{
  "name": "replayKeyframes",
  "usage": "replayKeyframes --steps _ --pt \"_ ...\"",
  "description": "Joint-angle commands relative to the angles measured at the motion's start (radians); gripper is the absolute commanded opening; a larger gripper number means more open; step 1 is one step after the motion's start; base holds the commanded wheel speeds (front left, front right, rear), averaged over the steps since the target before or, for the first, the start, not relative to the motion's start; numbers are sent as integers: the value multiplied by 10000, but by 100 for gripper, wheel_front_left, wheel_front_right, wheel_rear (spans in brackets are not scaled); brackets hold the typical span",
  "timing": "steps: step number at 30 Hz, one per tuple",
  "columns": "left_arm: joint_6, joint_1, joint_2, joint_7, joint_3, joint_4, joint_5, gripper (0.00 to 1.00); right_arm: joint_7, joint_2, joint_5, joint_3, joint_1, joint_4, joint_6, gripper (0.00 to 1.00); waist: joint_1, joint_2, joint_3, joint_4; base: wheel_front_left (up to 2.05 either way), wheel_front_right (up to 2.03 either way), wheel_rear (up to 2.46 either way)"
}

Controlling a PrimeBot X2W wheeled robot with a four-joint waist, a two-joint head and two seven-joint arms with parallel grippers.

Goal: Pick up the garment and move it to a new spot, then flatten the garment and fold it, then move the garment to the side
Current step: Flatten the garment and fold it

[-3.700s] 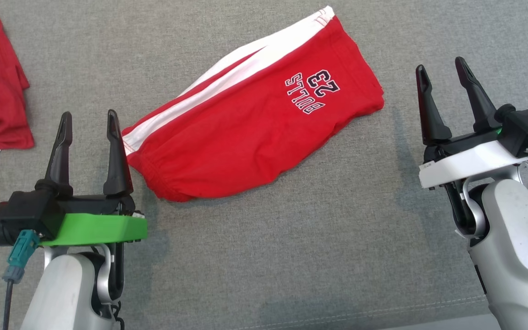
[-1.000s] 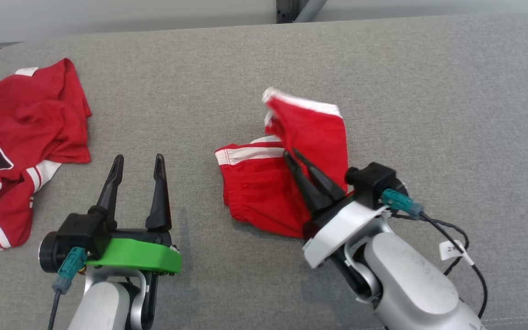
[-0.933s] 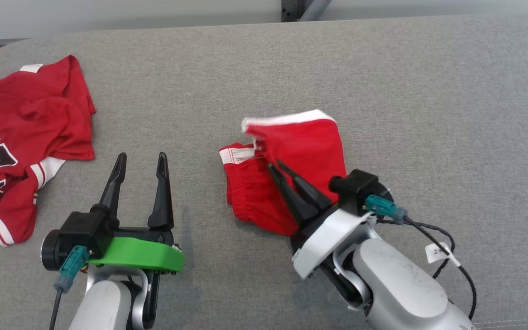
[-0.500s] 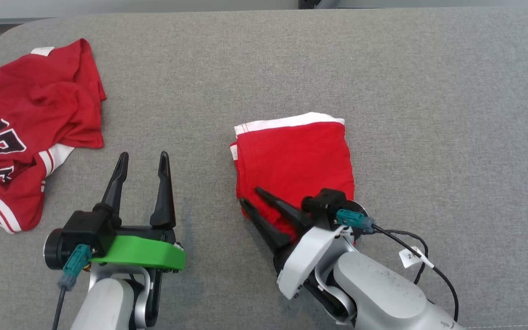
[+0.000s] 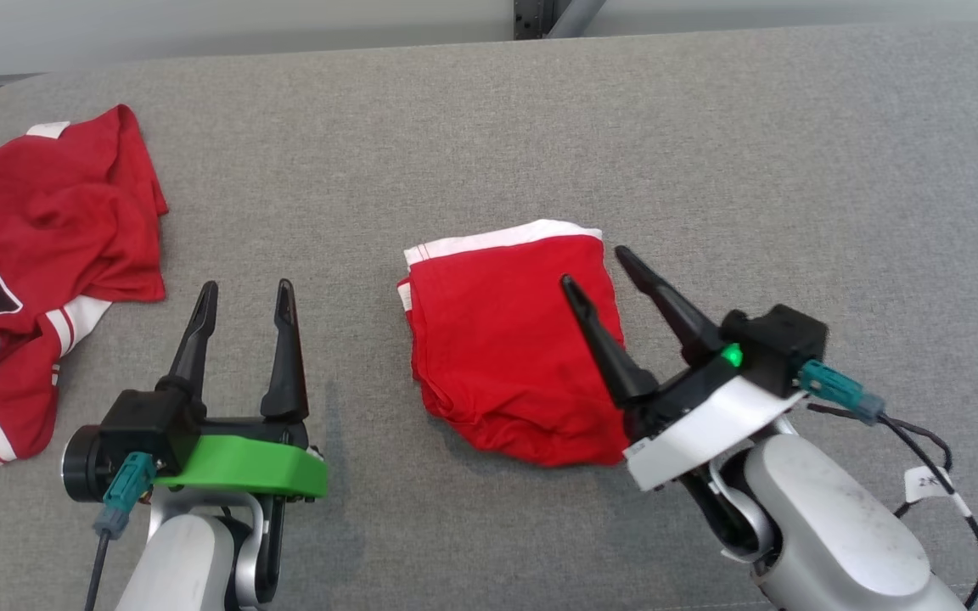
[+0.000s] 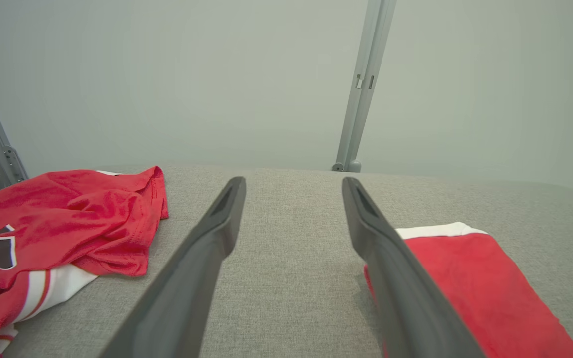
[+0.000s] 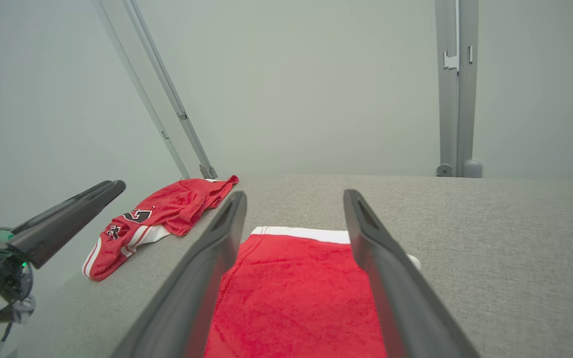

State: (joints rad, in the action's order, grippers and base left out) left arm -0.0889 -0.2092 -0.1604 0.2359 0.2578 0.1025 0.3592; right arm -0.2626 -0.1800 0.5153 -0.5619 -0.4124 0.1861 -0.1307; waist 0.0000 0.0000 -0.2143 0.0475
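The garment [image 5: 506, 339] is a pair of red shorts with a white band, lying folded into a compact rectangle in the middle of the grey padded surface [image 5: 710, 153]. It also shows at the right of the left wrist view as red cloth [image 6: 475, 283] and between the fingers in the right wrist view [image 7: 291, 293]. My right gripper [image 5: 595, 265] hovers open over the garment's right edge, holding nothing. To the garment's left my left gripper [image 5: 243, 288] stands open and empty above bare surface.
A crumpled red jersey [image 5: 39, 246] with white trim and dark lettering lies at the far left; it also shows in the left wrist view [image 6: 57, 233] and the right wrist view [image 7: 162, 214]. Grey frame posts [image 6: 361, 84] stand behind the surface's far edge.
My right gripper carried the shorts' upper layer over and down, completing a fold, then opened and lifted back to the right. The head camera shifted. My left gripper stayed open.
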Motion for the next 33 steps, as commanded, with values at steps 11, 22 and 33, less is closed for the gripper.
replayKeyframes --steps 11,22,33 --pt "-178 317 -367 45 -231 -274 32 100 -35 -551 -1265 4007 1893 -342 1 100 0 0 313 -453 0 0 0" --pt "-234 1144 -662 -84 -178 -531 88 100 -36 -534 -1430 4390 2767 -118 1 100 0 0 1157 -647 0 0 0" --pt "-306 2012 -951 -446 68 -843 -29 100 439 -628 -1575 4568 3463 -286 2 100 0 0 1901 -597 0 0 0"
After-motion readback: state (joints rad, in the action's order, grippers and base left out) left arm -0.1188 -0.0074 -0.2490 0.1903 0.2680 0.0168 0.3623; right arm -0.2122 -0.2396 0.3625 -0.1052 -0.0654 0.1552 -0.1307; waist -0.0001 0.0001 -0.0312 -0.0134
